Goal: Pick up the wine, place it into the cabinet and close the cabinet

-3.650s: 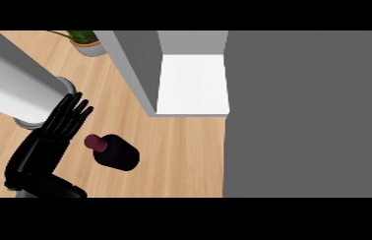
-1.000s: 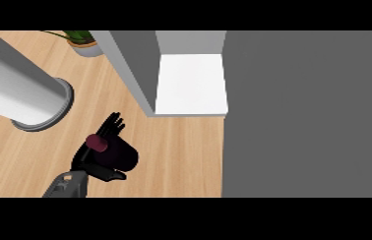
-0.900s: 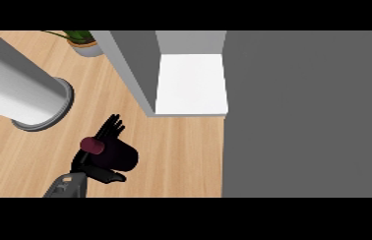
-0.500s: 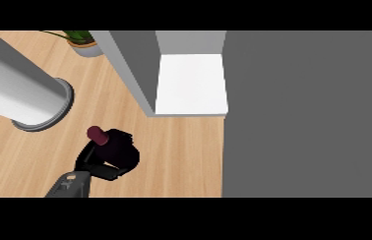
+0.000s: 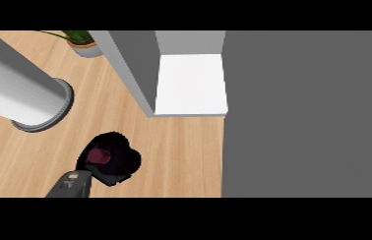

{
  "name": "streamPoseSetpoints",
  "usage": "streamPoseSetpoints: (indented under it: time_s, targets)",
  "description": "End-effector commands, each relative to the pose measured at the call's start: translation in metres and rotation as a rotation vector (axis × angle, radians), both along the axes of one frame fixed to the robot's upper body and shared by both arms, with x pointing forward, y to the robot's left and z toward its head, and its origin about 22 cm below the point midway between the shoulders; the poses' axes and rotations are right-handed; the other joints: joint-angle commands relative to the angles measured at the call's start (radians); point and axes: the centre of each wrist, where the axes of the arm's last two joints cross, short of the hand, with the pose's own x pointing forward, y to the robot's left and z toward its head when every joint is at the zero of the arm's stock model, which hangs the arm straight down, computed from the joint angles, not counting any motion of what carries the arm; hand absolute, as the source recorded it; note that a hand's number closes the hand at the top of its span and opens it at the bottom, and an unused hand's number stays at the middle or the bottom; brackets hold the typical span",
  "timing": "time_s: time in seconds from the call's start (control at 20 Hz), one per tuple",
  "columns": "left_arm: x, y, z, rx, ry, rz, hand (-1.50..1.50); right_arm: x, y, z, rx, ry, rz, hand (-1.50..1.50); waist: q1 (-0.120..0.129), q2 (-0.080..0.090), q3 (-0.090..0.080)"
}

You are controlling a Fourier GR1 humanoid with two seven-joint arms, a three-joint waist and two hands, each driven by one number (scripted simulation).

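One wine, one cabinet, one plant

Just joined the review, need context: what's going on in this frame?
The robot's left hand is curled round the wine at the near-left of the counter; the bottle's maroon top and part of its dark body show. Whether it is lifted cannot be told. The cabinet stands open, white inside showing, nothing in it. The right hand is not in view.

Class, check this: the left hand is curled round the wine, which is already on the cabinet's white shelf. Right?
No. The left hand is curled round the wine, but the head view shows it over the wooden counter, short of the cabinet's white shelf.
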Motion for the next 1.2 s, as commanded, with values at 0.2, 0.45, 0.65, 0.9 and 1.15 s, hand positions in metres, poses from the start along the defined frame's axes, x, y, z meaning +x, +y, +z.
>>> streamPoseSetpoints:
  time_s: [0.2,0.45,0.65,0.9,1.15]
  targets:
    - [-0.056,-0.007,-0.031,-0.110,-0.049,0.205,1.50,-0.007,-0.009,-0.004,-0.001,0.000,-0.044,-1.50,0.021,-0.005,-0.001]
    - [-0.099,-0.020,-0.046,-0.128,-0.072,0.432,1.50,-0.012,-0.012,-0.001,0.009,0.012,-0.049,-1.50,0.030,-0.008,0.000]
    - [-0.109,-0.022,-0.037,-0.204,-0.132,0.378,1.50,-0.010,-0.013,-0.002,0.010,0.012,-0.047,-1.50,0.031,-0.008,0.000]
    - [-0.085,-0.038,-0.004,-0.237,-0.218,0.356,1.50,0.002,-0.024,-0.004,0.014,0.012,-0.043,-1.50,0.025,-0.005,0.000]
    - [-0.102,-0.054,0.034,-0.251,-0.208,0.321,1.50,0.010,-0.023,0.008,0.034,0.012,-0.036,-1.50,0.026,-0.004,0.000]
